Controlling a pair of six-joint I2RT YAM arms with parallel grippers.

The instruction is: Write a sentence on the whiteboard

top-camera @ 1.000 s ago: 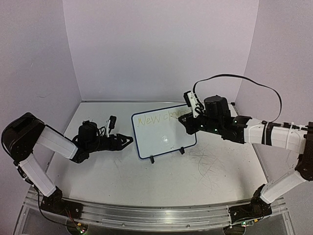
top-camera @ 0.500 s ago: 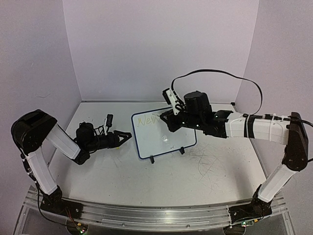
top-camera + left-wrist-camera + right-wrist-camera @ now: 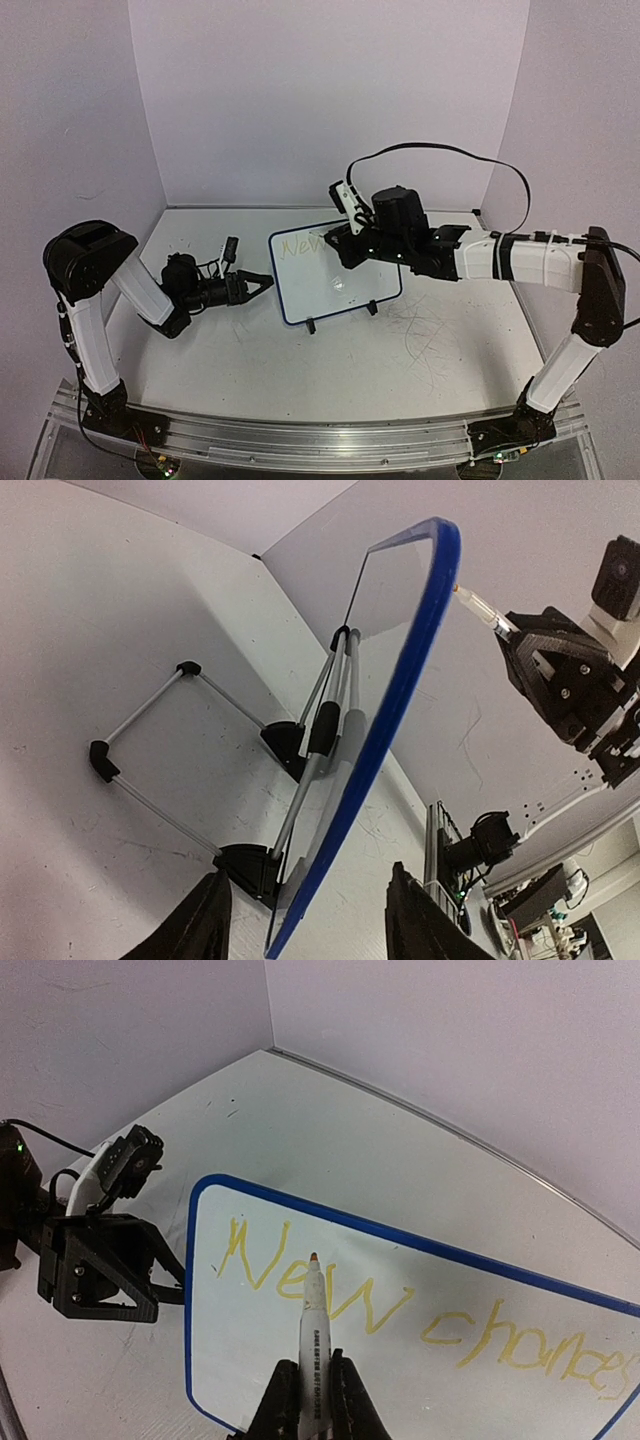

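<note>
1 marker (image 3: pixel 313 1338) over the sentence (image 3: pixel 368 1310)

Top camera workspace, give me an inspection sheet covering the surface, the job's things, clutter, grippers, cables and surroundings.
Surface: white table, scuffed, with grey scribbles right of centre.
Job's things: whiteboard standing tilted back on its feet. The yellow sentence reads roughly "New chances". The marker has its tip at the "e" of "New"; contact cannot be told.
Clutter: nothing seen.
Grippers: the right gripper is shut on the marker. The left gripper is open, with its fingers either side of the board's left edge.
Cables: a black cable arches over the right arm, clear of the board.
Surroundings: plain pale walls on three sides.
</note>
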